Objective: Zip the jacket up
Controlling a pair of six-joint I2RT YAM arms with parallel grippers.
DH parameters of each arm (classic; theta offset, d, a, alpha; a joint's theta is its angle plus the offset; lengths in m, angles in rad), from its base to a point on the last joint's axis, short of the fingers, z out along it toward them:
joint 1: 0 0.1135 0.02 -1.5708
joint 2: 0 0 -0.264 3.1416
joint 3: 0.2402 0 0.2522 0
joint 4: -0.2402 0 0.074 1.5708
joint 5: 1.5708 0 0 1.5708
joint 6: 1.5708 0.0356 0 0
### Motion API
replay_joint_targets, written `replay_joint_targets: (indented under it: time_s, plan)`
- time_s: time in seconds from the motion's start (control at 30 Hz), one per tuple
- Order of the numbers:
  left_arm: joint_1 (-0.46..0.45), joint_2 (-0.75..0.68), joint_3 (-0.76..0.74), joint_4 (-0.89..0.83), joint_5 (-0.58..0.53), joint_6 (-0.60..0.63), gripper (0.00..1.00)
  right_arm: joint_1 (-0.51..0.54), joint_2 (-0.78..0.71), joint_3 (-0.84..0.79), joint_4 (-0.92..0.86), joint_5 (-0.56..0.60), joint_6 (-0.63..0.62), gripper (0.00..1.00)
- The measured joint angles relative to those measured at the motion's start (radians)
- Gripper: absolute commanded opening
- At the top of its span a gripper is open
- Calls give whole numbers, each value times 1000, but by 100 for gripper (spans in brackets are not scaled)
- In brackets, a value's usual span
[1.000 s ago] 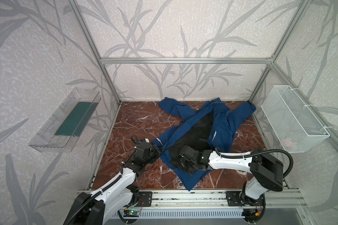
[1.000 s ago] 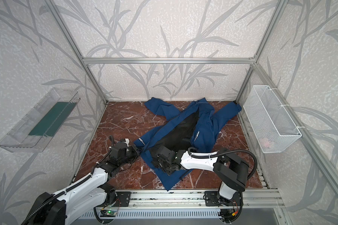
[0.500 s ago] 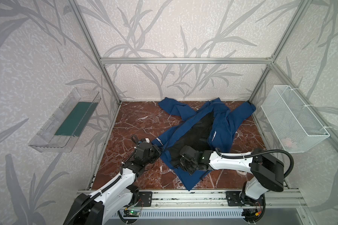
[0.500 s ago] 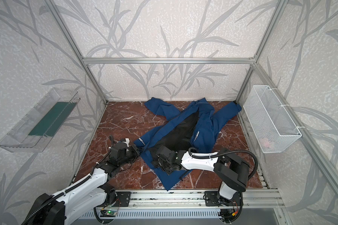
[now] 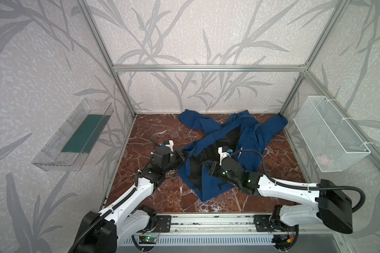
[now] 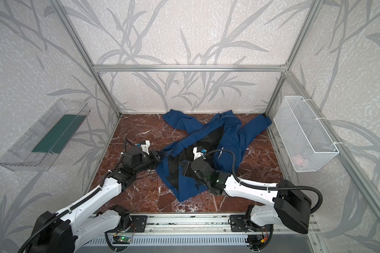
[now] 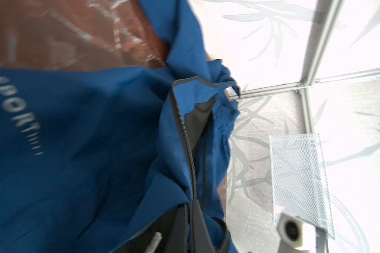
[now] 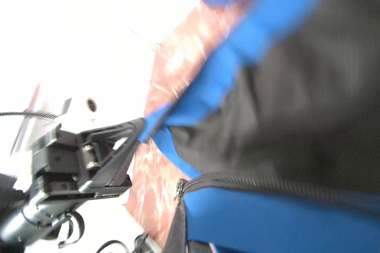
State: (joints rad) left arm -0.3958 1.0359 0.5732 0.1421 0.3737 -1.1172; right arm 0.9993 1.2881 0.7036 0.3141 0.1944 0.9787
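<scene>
On the red marble tabletop [image 5: 154, 192], the navy blue fabric jacket [image 5: 213, 186] lies open, black lining up. The left gripper [image 5: 183, 156] is clamped on the jacket's left front edge by the zip teeth; the right gripper [image 5: 209, 168] has closed on the opposite front panel near the hem. Best now to draw both zipper ends together, taut and aligned, before seating the slider. Against a second ago, the right jaws have pinched fully shut; both arms have clearly moved.
</scene>
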Motion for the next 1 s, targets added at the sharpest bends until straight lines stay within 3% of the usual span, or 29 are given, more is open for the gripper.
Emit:
replay_joint_targets:
  time_s: [0.13, 0.23, 0.43, 0.63, 0.73, 0.9, 1.0]
  plan:
    - [0, 17, 98, 10, 15, 28, 0, -51, -50, 0, 146, 22, -348, 0]
    - [5, 18, 144, 41, 13, 38, 0, -122, -72, 0, 254, -42, -538, 0]
    - [39, 46, 256, 99, -18, 46, 0, -371, -16, 111, 373, -275, -741, 0]
    - [54, 49, 283, 344, -95, 64, 0, -424, 88, 362, 438, -526, -967, 0]
    - [54, 47, 249, 535, -117, 79, 0, -424, 82, 354, 517, -623, -1029, 0]
    - [33, 68, 85, 905, -136, 106, 0, -417, 30, 194, 589, -730, -1052, 0]
    - [4, 122, 37, 1033, -138, 119, 0, -413, 13, 114, 605, -761, -1043, 0]
